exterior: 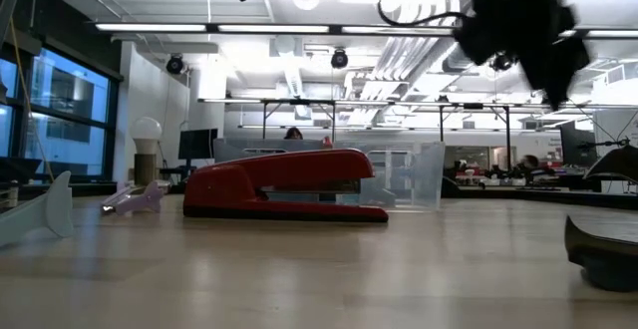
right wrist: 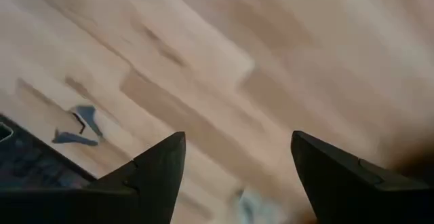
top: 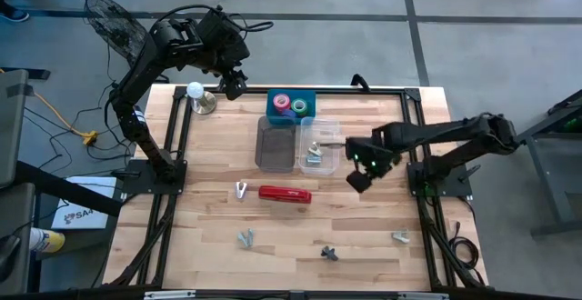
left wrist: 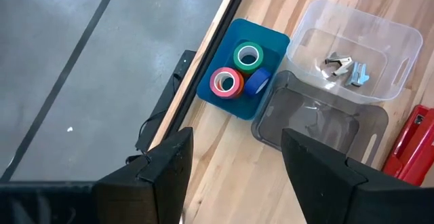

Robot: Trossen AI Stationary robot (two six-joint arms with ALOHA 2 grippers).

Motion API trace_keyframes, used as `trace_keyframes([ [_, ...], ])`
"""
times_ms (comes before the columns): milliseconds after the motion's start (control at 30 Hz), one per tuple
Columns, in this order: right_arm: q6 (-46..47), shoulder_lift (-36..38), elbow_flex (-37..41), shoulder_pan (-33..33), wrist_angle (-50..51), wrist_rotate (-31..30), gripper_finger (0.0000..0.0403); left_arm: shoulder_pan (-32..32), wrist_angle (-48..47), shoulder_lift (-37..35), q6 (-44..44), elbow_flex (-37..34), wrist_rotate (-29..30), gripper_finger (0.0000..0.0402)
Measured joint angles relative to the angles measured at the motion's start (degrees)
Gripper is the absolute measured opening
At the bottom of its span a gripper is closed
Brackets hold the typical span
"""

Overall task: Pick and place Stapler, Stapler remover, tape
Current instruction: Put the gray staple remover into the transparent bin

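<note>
The stapler [top: 285, 194] lies flat on the wooden table [top: 218, 245], near the middle, just in front of the dark bin [top: 276, 143] and apart from it. Three tape rolls [left wrist: 239, 72] already sit in the blue tray [left wrist: 271, 41] at the far edge, and two staple removers [left wrist: 342, 68] rest in the clear bin [left wrist: 400, 41] beside the dark one. Further staple removers remain loose on the table: one [top: 241, 189] just left of the stapler, and three nearer the front edge [top: 245, 238], [top: 330, 253], [top: 400, 237]. Probable faults from this state: the stapler is long and narrow, so a grasp taken off-centre could let it pivot or drop during the lift; the small remover lying close to its left end could be knocked aside by a descending finger; the bins stand edge to edge, so a release slightly off target could land an item in the wrong bin or on a rim. The right gripper [top: 361, 168] hangs above the table just right of the clear bin, jaws spread wide and empty, touching nothing. The left gripper [top: 235, 84] is raised over the far left edge near the blue tray, jaws also parted and holding nothing.
</note>
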State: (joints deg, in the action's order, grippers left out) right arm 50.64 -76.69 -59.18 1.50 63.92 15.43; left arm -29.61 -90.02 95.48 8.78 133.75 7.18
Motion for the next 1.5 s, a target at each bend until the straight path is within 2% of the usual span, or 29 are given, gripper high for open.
trace_keyframes([
  [167, 22.3, 0.0, 0.0, -7.5, 3.2, 0.1, 0.0259, 0.0, 0.0, 0.0, 0.0, 0.0, 0.0, 0.022],
  [367, 45.5, 0.0, 0.0, -19.0, 1.1, -3.2, 0.0259, 0.0, 0.0, 0.0, 0.3, 0.0, 0.0, 0.022],
  [633, 74.4, -0.1, 0.0, -33.8, -1.0, -11.5, 0.0259, 0.0, 0.4, 0.0, 1.0, 0.0, -0.2, 0.022],
  [700, 76.7, -0.3, 0.0, -36.0, -1.1, -11.6, 0.0259, 0.0, 0.4, 0.0, 0.9, 0.0, -0.2, 0.022],
  [867, 76.1, -2.0, 0.0, -36.0, -1.8, -9.2, 0.0259, 0.0, 0.9, 0.0, 0.0, 0.0, -0.2, 0.022],
  [967, 72.1, -3.0, 0.0, -36.2, -1.3, -8.0, 0.0259, 0.0, 1.4, 0.0, 0.1, 0.0, -0.2, 0.022],
  [1133, 52.4, -3.5, 0.0, -36.3, 3.2, -5.2, 0.0259, 0.0, 2.0, 0.0, 0.1, 0.0, -0.7, 0.022],
  [1300, 30.6, -3.6, 0.0, -37.5, 4.4, -7.6, 0.0259, 0.0, 2.0, 0.0, 0.1, 0.0, -0.7, 0.022],
  [1400, 21.4, -4.4, 0.0, -38.9, 4.4, -8.3, 0.0259, 0.0, 2.0, 0.0, 0.0, 0.0, -0.7, 0.022],
  [1500, 15.5, -5.8, 0.0, -39.9, 4.7, -5.3, 0.0259, 0.0, 1.9, 0.0, -0.1, 0.0, -0.7, 0.022],
])
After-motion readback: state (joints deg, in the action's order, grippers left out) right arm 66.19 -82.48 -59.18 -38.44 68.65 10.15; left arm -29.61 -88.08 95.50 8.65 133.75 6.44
